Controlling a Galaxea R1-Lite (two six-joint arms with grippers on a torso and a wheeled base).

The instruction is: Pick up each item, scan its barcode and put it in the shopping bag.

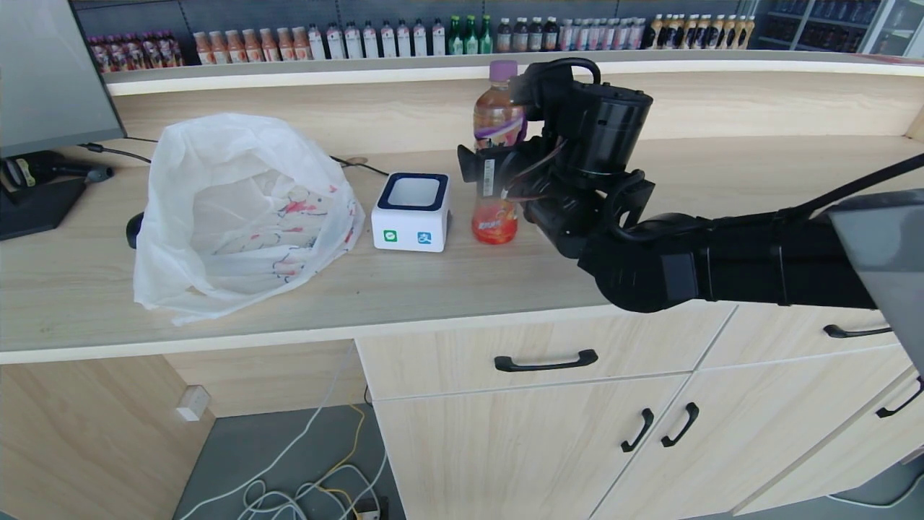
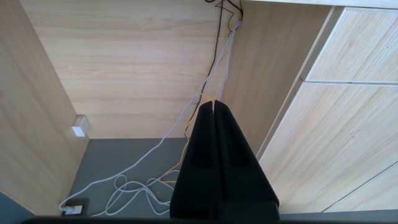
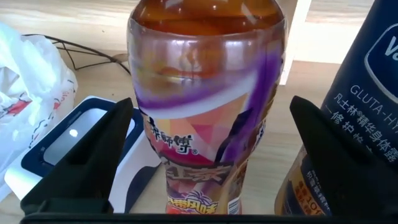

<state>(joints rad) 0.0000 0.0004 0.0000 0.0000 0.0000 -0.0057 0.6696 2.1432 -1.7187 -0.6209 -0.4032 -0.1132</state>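
The right hand [image 1: 498,184] [image 3: 211,106] is open. Its two black fingers [image 3: 93,162] sit one on each side of a clear plastic bottle of orange drink with a purple cap [image 1: 496,123] [image 3: 205,74]. I cannot tell if the fingers touch the bottle. The bottle stands upright on the light wooden tabletop [image 1: 433,289]. It has a purple, orange and white label with writing on it.

Just beside the bottle, on the robot's left, is a small white box with a dark blue rim on top [image 1: 411,213] [image 3: 68,143]. It has a little green sticker and a little blue sticker on its front. In the right wrist view a dark blue bottle with white writing [image 3: 373,93] stands near the orange one, on its other side.

Past the white box, a thin white plastic bag with red and blue marks [image 1: 238,209] lies on the tabletop with its mouth open. I cannot tell if anything is in it.

The left hand [image 2: 214,109] is below the tabletop with its fingers pressed together, holding nothing. Past it are wooden cupboard walls and loose cables [image 2: 137,186] on the grey floor.

Cupboard doors with black handles [image 1: 546,361] are under the tabletop. A long shelf of many drink bottles [image 1: 433,36] runs along the back.
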